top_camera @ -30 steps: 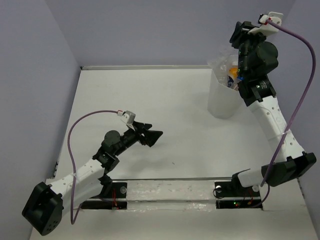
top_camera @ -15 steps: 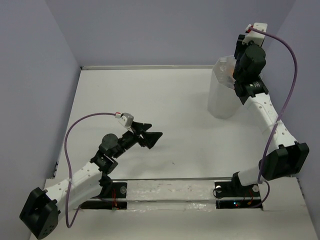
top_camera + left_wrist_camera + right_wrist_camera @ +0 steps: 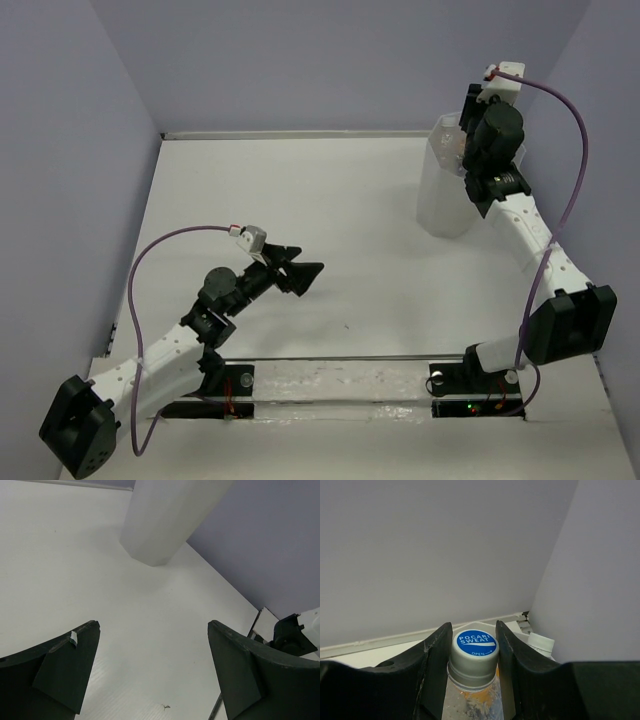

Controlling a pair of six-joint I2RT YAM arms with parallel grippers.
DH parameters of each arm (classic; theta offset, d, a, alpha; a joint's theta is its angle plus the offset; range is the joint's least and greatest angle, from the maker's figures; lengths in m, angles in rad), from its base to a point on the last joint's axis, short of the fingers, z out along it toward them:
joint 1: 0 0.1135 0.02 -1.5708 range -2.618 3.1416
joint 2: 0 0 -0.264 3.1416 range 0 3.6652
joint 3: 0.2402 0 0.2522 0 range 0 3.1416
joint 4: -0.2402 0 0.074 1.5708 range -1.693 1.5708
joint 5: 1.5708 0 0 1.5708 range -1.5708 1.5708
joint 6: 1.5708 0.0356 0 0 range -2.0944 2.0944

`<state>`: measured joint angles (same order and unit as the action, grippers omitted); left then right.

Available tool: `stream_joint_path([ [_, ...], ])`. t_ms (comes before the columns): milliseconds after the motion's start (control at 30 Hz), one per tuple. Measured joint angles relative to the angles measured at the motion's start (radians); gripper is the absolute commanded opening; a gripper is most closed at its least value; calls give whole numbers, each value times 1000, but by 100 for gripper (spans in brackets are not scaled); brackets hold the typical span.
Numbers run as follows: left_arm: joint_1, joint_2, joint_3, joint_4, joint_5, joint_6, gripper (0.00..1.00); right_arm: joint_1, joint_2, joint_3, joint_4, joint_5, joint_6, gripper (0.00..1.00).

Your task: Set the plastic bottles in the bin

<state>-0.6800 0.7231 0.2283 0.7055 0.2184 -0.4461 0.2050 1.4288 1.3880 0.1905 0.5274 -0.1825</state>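
Table [image 3: 300, 200]: white, bare across the middle, closed in by lilac walls at the left, the back and the right. There is plenty of open room at centre and very little in the far right corner.

Bin [image 3: 440, 205]: tall, translucent, standing in that far right corner close to the walls. The right arm [image 3: 520, 215] reaches up over its rim.

Left gripper [image 3: 152, 627]: jaws spread wide with nothing between them, hovering low over the open table, well apart from the bin.

Right gripper [image 3: 472, 631]: clenched on a bottle [image 3: 472, 700] at the neck, just under the blue cap [image 3: 476, 643]. From above, we place it over the mouth of the bin.

We judge the bottle to be light, thin-walled and easily squashed, with slick sides. The stiff neck under the cap collar is the sound place to hold it, as it is held now.

White-capped bottle [image 3: 540, 643]: just beside the held one, to the right. Whether they touch, we cannot tell. The rim and wall are close here, so any withdrawal should go straight up.
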Motion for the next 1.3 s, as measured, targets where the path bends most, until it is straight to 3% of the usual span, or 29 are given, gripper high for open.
stream_joint_path([
  [167, 0, 3, 0, -9, -24, 0, 99, -13, 2, -4, 0, -22, 31, 49],
  [267, 0, 8, 0, -17, -50, -2, 99, -23, 12, -4, -1, -30, 55, 63],
  [300, 0, 10, 0, -22, -64, -6, 99, -28, 20, -3, -2, -32, 64, 74],
  [533, -1, 25, 0, -35, -116, -49, 99, -60, 75, 39, -76, -30, 121, 97],
  [800, -6, 46, 28, -85, -123, -104, 99, -67, 117, 139, -167, -12, 110, 100],
  [1033, -8, 47, 133, -130, -150, -129, 99, -67, 117, 245, -264, -107, 125, 100],
  [1300, -8, 66, 246, -157, -177, -146, 99, -67, -90, 200, -315, -324, 268, 98],
])
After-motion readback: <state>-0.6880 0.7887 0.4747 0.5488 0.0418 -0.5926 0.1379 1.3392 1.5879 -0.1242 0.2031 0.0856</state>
